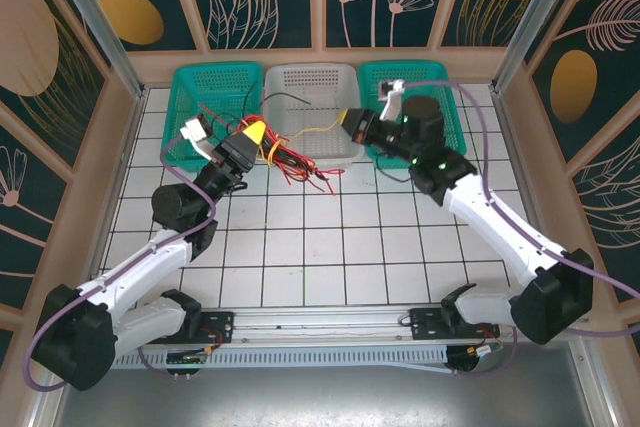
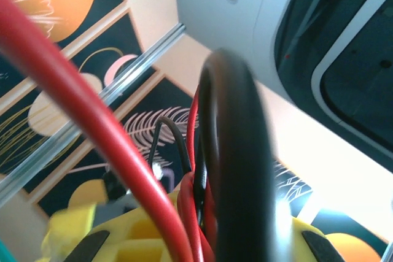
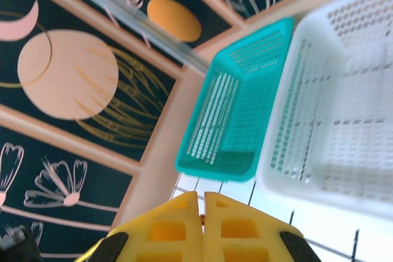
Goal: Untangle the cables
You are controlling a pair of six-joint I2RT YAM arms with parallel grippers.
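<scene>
Cables [image 1: 295,162] in red, yellow and black are seen as a loose tangle above the far side of the tiled table [image 1: 330,247], just in front of the white basket [image 1: 312,82]. The whole tangle is lifted off the tiles by the left gripper [image 1: 252,137], whose yellow fingers [image 2: 123,240] are clamped around several strands. In the left wrist view, a red strand [image 2: 80,102] and a black strand [image 2: 236,164] are shown blurred and very close, both running down between those fingers. From the grasp, red loops are hanging in the air towards the right, and a thin black strand [image 1: 270,99] is arched over the left rim of the white basket.

A yellow strand [image 1: 310,133] is stretched from the bundle towards the right gripper [image 1: 349,119]. That gripper is held above the table beside the white basket, its fingertips [image 3: 184,222] pressed flat together. The yellow strand is pinched between them. Beyond them, the left teal basket [image 3: 245,108] is seen touching the white one.
</scene>
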